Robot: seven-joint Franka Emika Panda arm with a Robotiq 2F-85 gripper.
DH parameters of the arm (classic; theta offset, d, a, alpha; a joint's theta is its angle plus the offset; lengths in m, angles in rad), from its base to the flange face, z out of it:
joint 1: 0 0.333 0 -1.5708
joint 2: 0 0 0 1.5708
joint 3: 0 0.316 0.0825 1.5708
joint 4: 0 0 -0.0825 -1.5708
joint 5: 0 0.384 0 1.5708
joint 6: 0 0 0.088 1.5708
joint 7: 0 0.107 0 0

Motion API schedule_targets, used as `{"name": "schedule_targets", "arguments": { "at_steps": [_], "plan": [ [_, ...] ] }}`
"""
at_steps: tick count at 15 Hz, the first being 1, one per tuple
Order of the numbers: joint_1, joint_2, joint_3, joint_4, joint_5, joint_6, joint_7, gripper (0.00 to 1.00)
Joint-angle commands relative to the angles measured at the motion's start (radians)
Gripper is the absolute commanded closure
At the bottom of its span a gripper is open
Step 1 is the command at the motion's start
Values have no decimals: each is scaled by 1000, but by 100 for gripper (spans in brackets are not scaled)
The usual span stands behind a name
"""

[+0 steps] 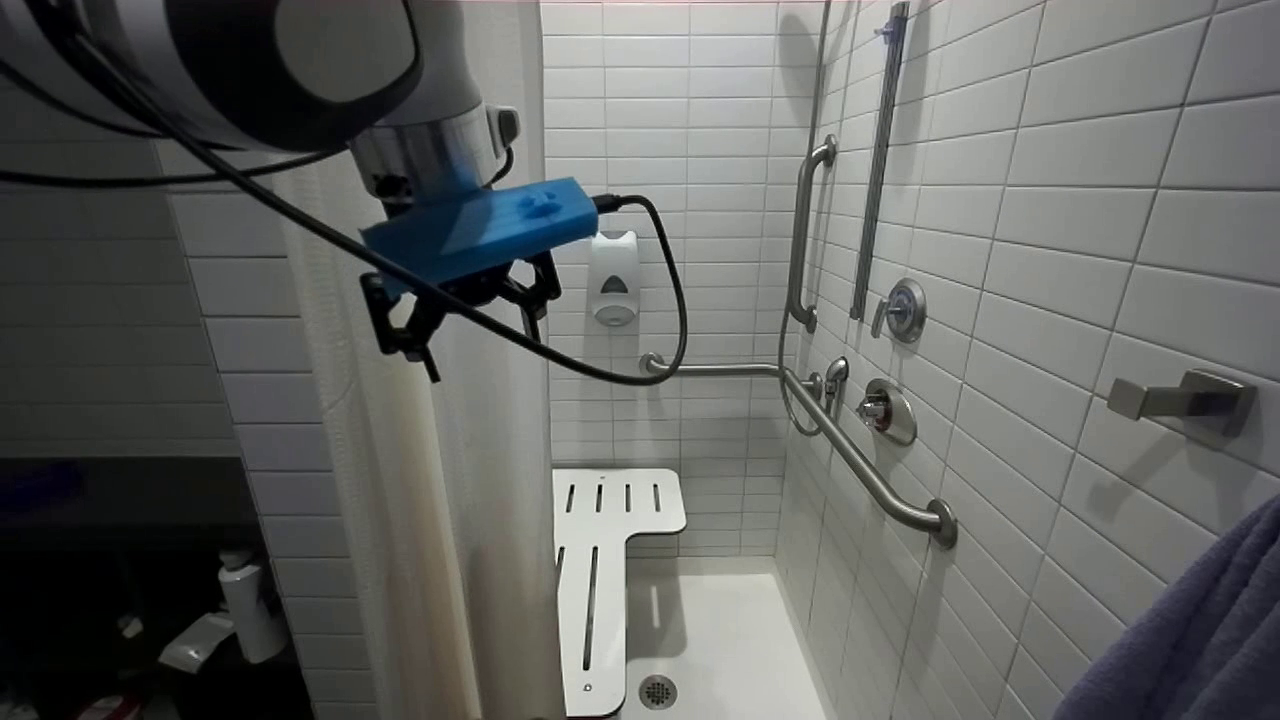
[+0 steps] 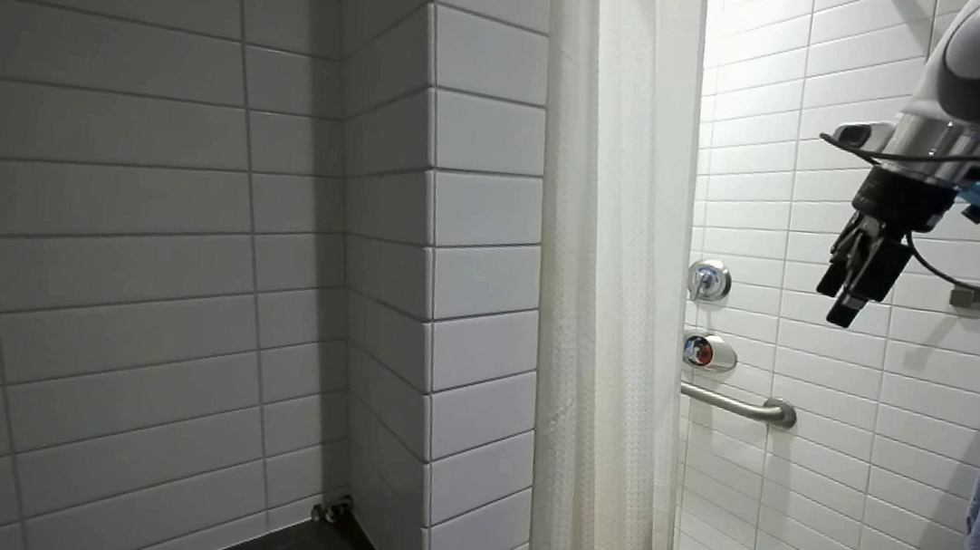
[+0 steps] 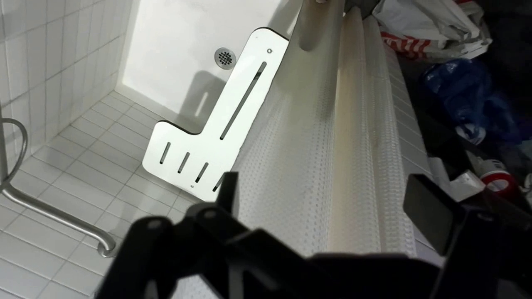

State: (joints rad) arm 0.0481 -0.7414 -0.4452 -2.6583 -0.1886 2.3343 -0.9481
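Observation:
My black gripper (image 1: 485,352) is open, with nothing between its fingers. It hangs from the arm at the upper left of an exterior view, under a blue camera housing (image 1: 490,228). A white shower curtain (image 1: 485,500) hangs behind it there. In an exterior view, the gripper (image 2: 841,298) is apart from the curtain (image 2: 617,279), tilted downward. In the wrist view, the fingers (image 3: 328,201) are wide apart. The curtain (image 3: 299,137) hangs in folds beyond them, spanning most of the gap. I see no contact between the fingers and the curtain.
A white slotted bench (image 1: 592,620) stands in the shower near a floor drain (image 1: 657,691). A grab bar (image 1: 870,475) and valves (image 1: 888,411) line the tiled wall. A purple towel (image 1: 1200,640) hangs at right. A white bottle (image 1: 250,610) and bags (image 3: 432,25) lie beyond the curtain.

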Motion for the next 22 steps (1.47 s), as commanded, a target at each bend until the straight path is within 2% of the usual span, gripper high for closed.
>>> {"name": "schedule_targets", "arguments": {
  "at_steps": [1,7,8,16,19,22],
  "plan": [
    [-14,25,14,75,54,-112,-83,0],
    [-53,34,27,125,60,-228,-109,0],
    [-53,15,29,97,69,-189,-104,0],
    [-71,13,28,87,69,-206,-104,0],
    [-66,57,-30,115,78,-193,-175,0],
    [-40,145,-105,226,86,-189,-336,0]
  ]
}}
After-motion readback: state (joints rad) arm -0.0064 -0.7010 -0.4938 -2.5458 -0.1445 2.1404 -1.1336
